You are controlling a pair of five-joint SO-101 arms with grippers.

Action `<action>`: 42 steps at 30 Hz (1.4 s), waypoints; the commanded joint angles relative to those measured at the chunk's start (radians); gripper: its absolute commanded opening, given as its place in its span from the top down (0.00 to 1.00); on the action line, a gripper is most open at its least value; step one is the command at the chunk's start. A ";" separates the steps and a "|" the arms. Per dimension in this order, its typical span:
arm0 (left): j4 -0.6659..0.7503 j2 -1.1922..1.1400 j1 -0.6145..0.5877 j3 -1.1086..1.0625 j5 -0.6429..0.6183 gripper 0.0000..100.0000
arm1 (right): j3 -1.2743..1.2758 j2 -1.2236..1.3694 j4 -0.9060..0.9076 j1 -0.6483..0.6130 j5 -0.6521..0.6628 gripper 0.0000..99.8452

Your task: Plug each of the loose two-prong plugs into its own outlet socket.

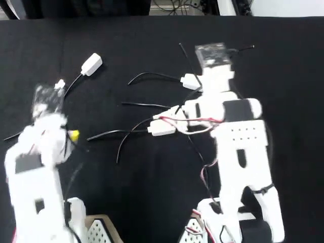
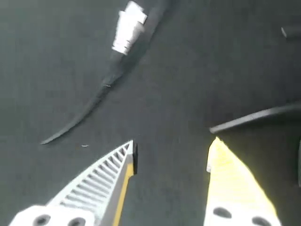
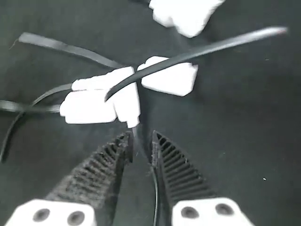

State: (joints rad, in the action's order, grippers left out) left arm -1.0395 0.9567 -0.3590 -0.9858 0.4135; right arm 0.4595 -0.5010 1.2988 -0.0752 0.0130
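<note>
Several white plugs (image 1: 91, 64) with thin black cords (image 3: 221, 47)

Left claw (image 2: 174, 141) spread wide; right claw (image 3: 141, 136) barely parted.

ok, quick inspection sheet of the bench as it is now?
Surface: black cloth, flat.
Job's things: lone white connector on the left arm's side; white connector cluster beside the right arm; plug versus socket cannot be told.
Clutter: perforated white pieces at the near edge.
Claws: left claw open over bare cloth; right claw narrowly open just short of the cluster, a thin cable in its gap.
Cables: black leads loose across the cloth.
Surroundings: cords behind the far edge.
</note>
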 commanded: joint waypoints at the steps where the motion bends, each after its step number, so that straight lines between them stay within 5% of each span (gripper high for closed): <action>1: 0.115 -0.227 0.065 0.162 0.005 0.75 | 0.079 -0.027 -0.124 0.080 0.040 0.94; 7: 0.272 -0.594 0.033 0.443 0.026 0.75 | 0.228 -0.025 -0.310 0.078 0.063 0.94; 19: -0.106 -1.548 0.077 1.578 0.064 0.74 | 0.282 -0.021 -0.371 0.035 0.064 0.94; 24: -0.256 -1.830 0.136 2.006 0.064 0.63 | 0.297 -0.021 -0.393 0.035 0.100 0.94; 29: -0.321 -2.045 0.162 2.402 0.060 0.66 | 0.297 -0.021 -0.397 0.035 0.100 0.94; 42: -0.270 -2.297 0.174 2.554 0.061 0.72 | 0.297 -0.021 -0.397 0.035 0.100 0.94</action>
State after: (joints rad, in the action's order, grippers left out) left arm -1.3295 -1.3525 -0.1857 1.5213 0.4718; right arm 0.7618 -0.5010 0.9168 -0.0276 0.1036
